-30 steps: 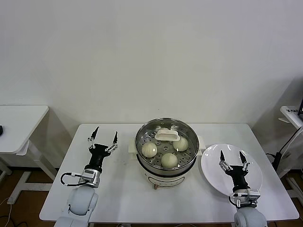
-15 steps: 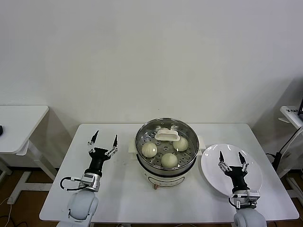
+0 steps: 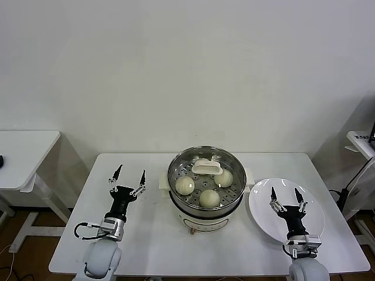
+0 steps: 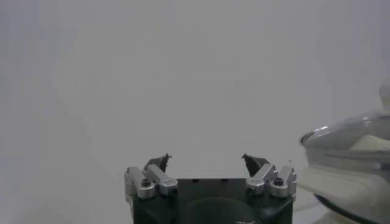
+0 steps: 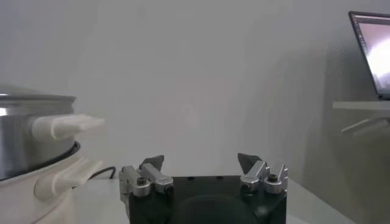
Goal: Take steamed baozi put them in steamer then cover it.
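Observation:
The steamer (image 3: 193,211) stands mid-table on its white base. The clear glass cover (image 3: 207,168) with its white handle lies on top of it. Through the glass I see three baozi: one left (image 3: 185,185), one front (image 3: 209,198), one right (image 3: 224,177). My left gripper (image 3: 129,174) is open and empty, level over the table to the left of the steamer. My right gripper (image 3: 287,195) is open and empty over the white plate. The left wrist view shows the open left gripper (image 4: 207,159) and the cover's dome (image 4: 350,131). The right wrist view shows the open right gripper (image 5: 201,159) and the steamer's wall (image 5: 30,131).
An empty white plate (image 3: 313,205) lies right of the steamer, under my right gripper. A white side table (image 3: 23,146) stands to the far left. Another table edge (image 3: 360,140) with a laptop (image 5: 372,52) is at the far right.
My left gripper has drawn back a little toward my body and lower. The right gripper has barely moved. Both stay open; steamer, cover and baozi have not moved.

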{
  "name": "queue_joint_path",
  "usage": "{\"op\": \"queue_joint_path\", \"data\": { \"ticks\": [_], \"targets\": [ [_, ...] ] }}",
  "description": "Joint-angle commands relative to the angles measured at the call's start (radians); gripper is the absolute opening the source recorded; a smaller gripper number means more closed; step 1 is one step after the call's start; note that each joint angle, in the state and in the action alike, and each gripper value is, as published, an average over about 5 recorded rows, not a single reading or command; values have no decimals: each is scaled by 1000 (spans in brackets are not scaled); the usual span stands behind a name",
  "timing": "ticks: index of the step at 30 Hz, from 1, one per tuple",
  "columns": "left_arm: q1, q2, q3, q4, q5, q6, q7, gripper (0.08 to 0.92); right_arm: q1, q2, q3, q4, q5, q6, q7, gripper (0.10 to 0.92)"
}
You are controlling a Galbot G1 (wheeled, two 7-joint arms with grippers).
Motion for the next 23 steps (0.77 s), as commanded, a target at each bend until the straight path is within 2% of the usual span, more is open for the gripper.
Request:
{"op": "queue_joint_path", "data": {
  "ticks": [1, 23],
  "targets": [
    [8, -1, -1, -5, -1, -2, 0, 823, 0, 1, 1, 0, -1, -3, -1, 823],
    [25, -2, 0, -17, 1, -3, -1, 823, 1, 0, 2, 1, -3, -6, 6, 823]
  ]
}}
